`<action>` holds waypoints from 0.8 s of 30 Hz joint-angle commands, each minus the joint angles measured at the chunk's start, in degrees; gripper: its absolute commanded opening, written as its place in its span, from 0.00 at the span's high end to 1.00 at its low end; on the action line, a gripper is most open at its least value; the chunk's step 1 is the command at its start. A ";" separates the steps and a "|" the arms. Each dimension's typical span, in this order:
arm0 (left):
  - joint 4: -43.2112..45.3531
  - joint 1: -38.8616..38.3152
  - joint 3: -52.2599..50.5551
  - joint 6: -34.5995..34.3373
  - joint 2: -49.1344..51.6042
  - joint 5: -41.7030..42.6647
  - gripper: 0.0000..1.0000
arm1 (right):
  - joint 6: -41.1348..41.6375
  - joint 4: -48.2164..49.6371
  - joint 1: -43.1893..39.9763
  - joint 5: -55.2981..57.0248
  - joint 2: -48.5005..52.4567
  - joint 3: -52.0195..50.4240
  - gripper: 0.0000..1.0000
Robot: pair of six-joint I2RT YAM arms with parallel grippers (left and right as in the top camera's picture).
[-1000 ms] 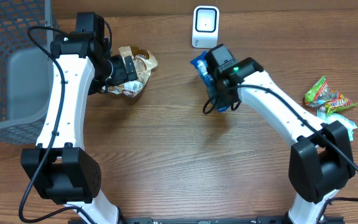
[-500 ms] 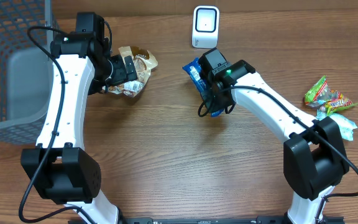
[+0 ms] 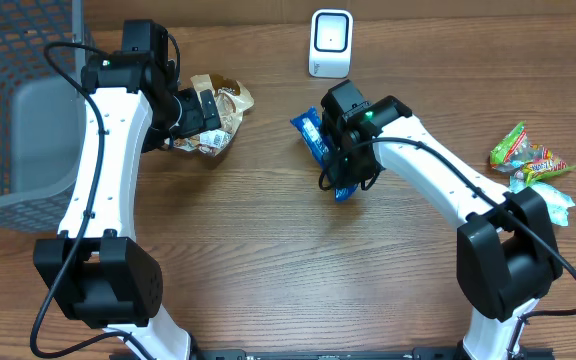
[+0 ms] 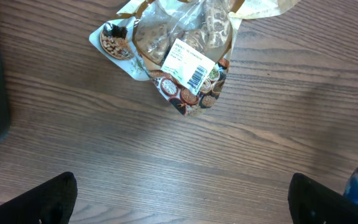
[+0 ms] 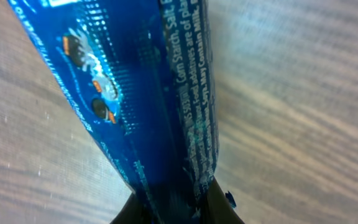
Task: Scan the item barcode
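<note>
**One packet moves away from the scanner**

The right tool (image 5: 174,208) is closed narrow on one end of the blue packet (image 3: 311,135). Over the last second it has carried the packet left and toward the front of the surface. The packet now hangs clear of the white scanner (image 3: 330,42), farther from it than before.

This suggests either a finished scanning pass or a reorientation. No barcode shows on the packet in any view, only a printed seam in the right wrist view, so a scan cannot be confirmed.

The left tool (image 4: 185,200) has not moved. It is wide open, holds nothing, and hovers above the snack bag (image 4: 185,62), whose barcode label faces up.
</note>
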 commanded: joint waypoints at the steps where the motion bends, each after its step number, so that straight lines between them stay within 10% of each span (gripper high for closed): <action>1: 0.00 -0.44 -0.20 -0.35 0.50 0.35 0.00 | 0.37 1.16 -1.11 0.33 1.09 0.96 0.96; 7: 0.02 -0.44 -0.20 -0.35 0.50 0.37 0.00 | -0.26 1.55 -1.29 -0.04 4.48 0.96 0.95; 13: 0.00 -0.44 -0.20 -0.35 0.50 0.35 0.00 | -1.99 1.70 -1.66 -1.99 4.61 1.25 0.60; 24: 0.00 -0.44 -0.20 -0.35 0.50 0.37 0.00 | -6.78 -5.55 -0.11 3.93 4.55 10.40 0.60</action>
